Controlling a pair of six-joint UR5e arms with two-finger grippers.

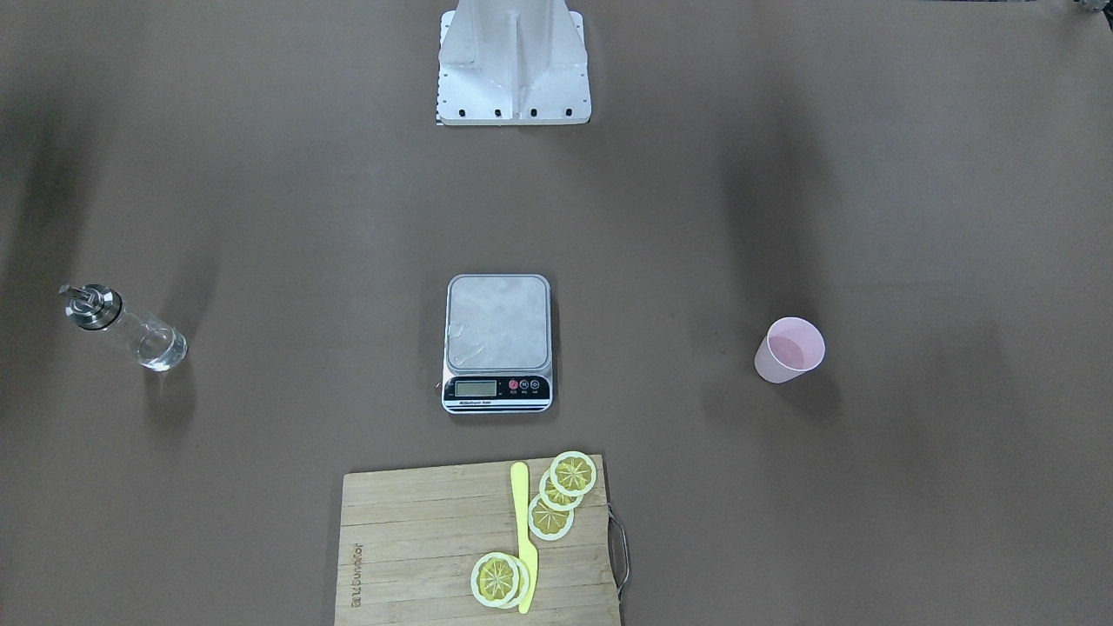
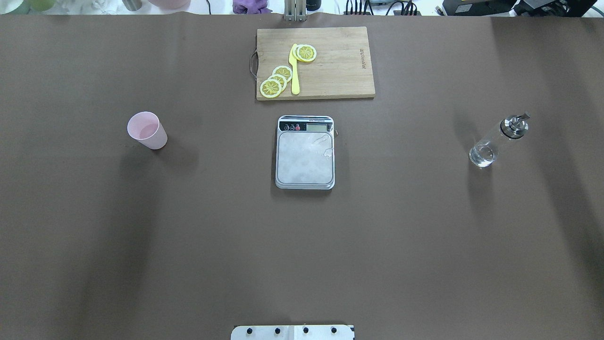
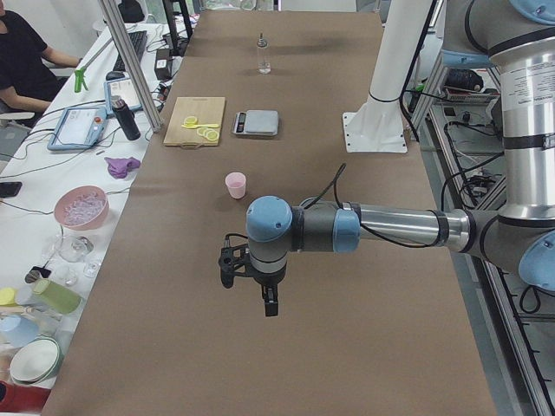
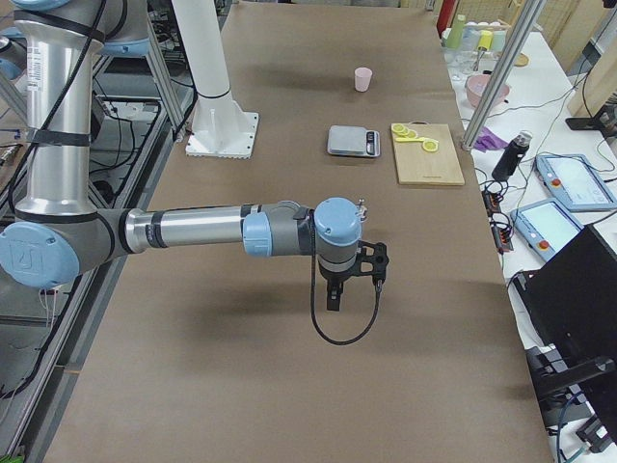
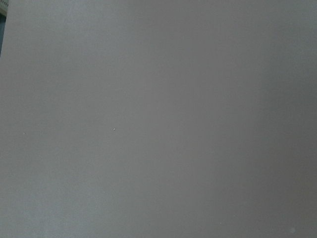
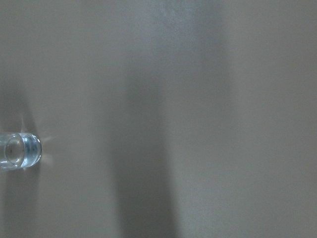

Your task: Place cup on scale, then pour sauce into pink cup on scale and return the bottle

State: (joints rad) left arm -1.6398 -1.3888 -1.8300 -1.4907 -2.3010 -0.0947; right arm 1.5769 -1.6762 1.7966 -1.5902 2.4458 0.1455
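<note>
No step of the task is found completed. The cup [image 2: 147, 130] is seen standing upright on the table [image 2: 188, 245] on the robot's left side, well apart from the scale [image 2: 305, 158], whose steel platform carries nothing. The bottle [image 2: 498, 140] is seen upright on the robot's right side, equally well apart from the scale, with the sauce [image 2: 482, 155] lying as a clear liquid in its lower part; none is noted in the cup. The left gripper [image 3: 258, 286] and the right gripper [image 4: 355, 280] are each held above bare table toward the table's ends, away from all items, and nothing is observed in either. Whether their fingers are spread or pressed together cannot be told, as they appear in the side views only (the left wrist view shows plain table, the right wrist view only the bottle at its left edge). Outstanding, as judged: placing the cup on the scale, pouring, and returning the bottle. Counted: one cup, one scale, one bottle, one wooden cutting board [image 2: 339, 71] beyond the scale, one yellow knife [image 2: 295, 71] on it, and five lemon slices [image 2: 271, 88], three to one side of the knife and two overlapping at the other.
</note>
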